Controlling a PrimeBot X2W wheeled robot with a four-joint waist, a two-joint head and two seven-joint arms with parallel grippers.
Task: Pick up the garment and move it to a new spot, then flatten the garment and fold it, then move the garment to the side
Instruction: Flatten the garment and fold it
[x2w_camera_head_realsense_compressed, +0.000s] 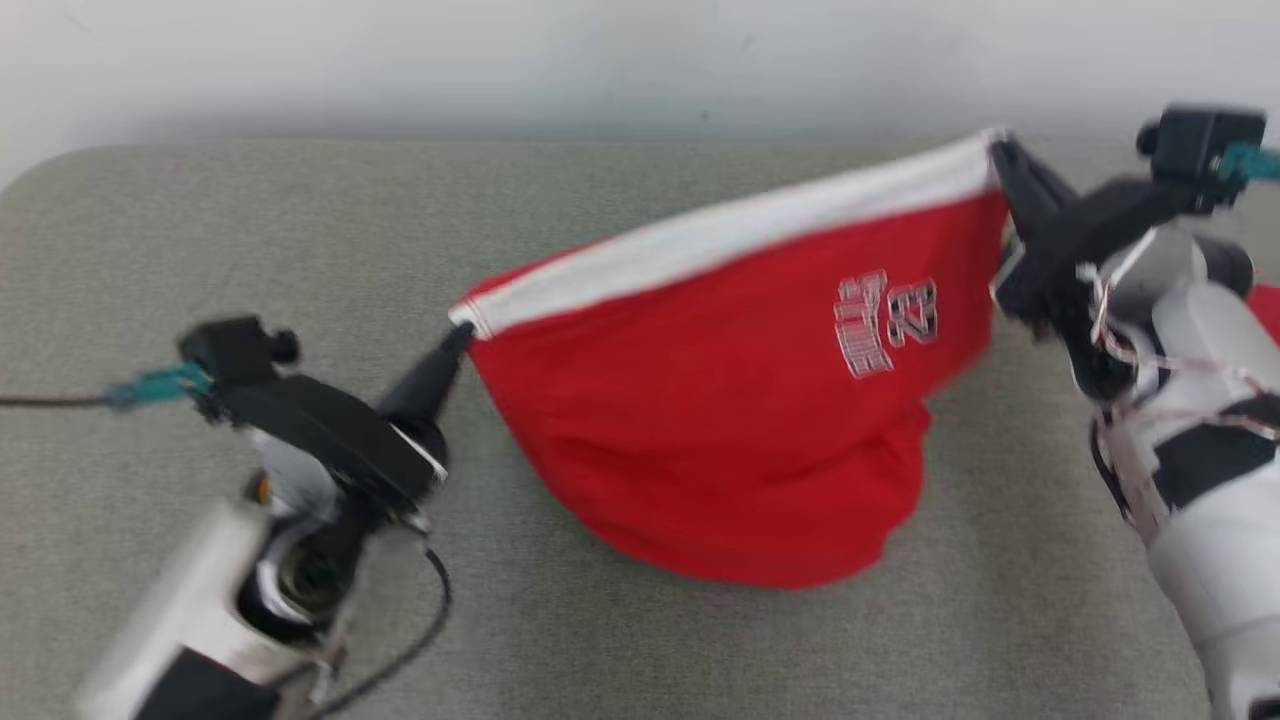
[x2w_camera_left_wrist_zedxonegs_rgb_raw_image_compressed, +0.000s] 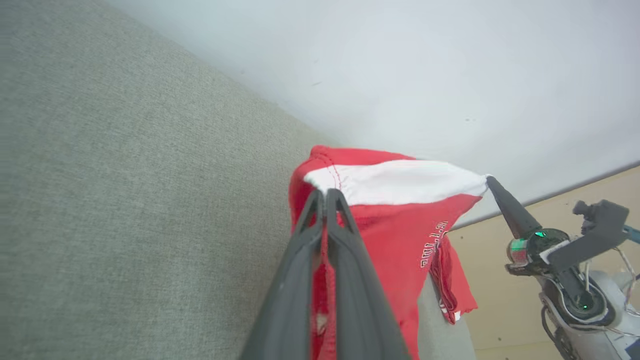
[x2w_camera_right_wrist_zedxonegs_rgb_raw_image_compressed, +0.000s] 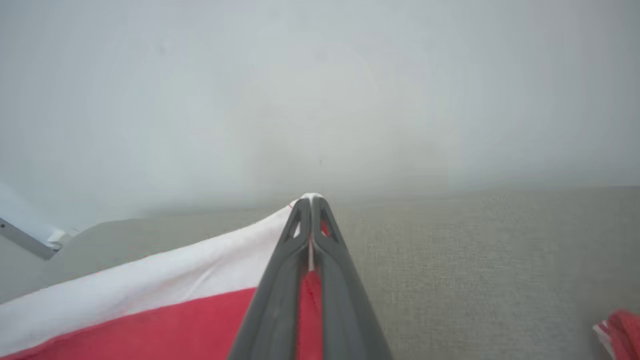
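Observation:
The garment (x2w_camera_head_realsense_compressed: 720, 420) is red with a white band along its top edge and white lettering with a number near its right side. It hangs stretched between both grippers above the grey table (x2w_camera_head_realsense_compressed: 150, 230), its lower part bunched on the surface. My left gripper (x2w_camera_head_realsense_compressed: 462, 333) is shut on the band's left corner. My right gripper (x2w_camera_head_realsense_compressed: 997, 140) is shut on the band's right corner, held higher. In the left wrist view my left gripper (x2w_camera_left_wrist_zedxonegs_rgb_raw_image_compressed: 325, 192) pinches the garment (x2w_camera_left_wrist_zedxonegs_rgb_raw_image_compressed: 400, 230), and the right gripper (x2w_camera_left_wrist_zedxonegs_rgb_raw_image_compressed: 489, 179) shows across it. In the right wrist view my right gripper (x2w_camera_right_wrist_zedxonegs_rgb_raw_image_compressed: 310, 197) clamps the garment (x2w_camera_right_wrist_zedxonegs_rgb_raw_image_compressed: 150, 295).
A pale wall (x2w_camera_head_realsense_compressed: 640, 60) runs behind the table's far edge. Another piece of red cloth (x2w_camera_head_realsense_compressed: 1266, 305) shows at the right edge behind my right arm, and as red cloth (x2w_camera_right_wrist_zedxonegs_rgb_raw_image_compressed: 620, 330) in the right wrist view. A cable (x2w_camera_head_realsense_compressed: 400, 650) trails from my left arm.

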